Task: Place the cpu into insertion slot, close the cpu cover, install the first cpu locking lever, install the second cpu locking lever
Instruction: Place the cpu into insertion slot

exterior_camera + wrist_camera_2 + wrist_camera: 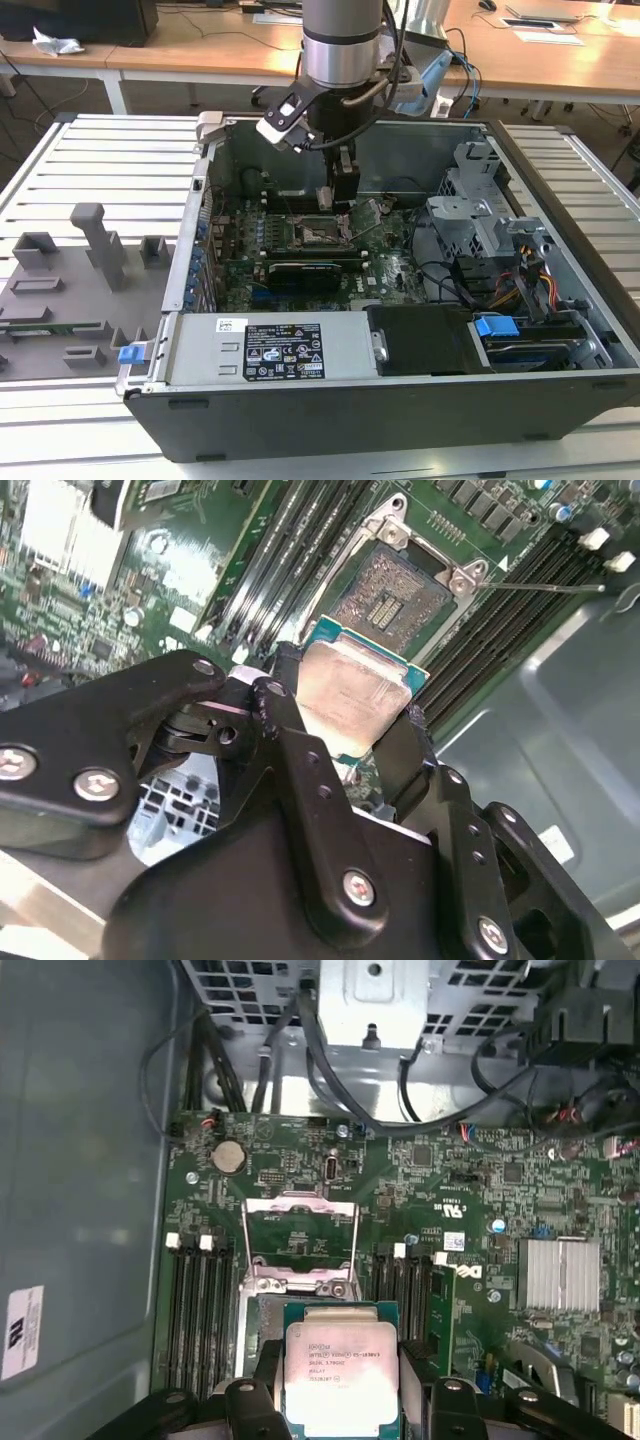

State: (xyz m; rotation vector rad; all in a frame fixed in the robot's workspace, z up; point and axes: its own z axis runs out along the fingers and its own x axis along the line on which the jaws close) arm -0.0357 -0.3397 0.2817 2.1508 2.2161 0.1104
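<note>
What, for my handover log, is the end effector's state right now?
End effector: closed on the cpu, which is not yet in the insertion slot.

The arm point(342, 40) comes straight down from above, its silvery wrist segment point(340, 62) upright, and the black pincer point(338, 203) points downward beneath it. In both wrist views the two black fingers point(290, 745) are closed against opposite edges of the cpu point(340, 1375). They hold it flat between their tips, metal top facing back toward the wrist.
</note>
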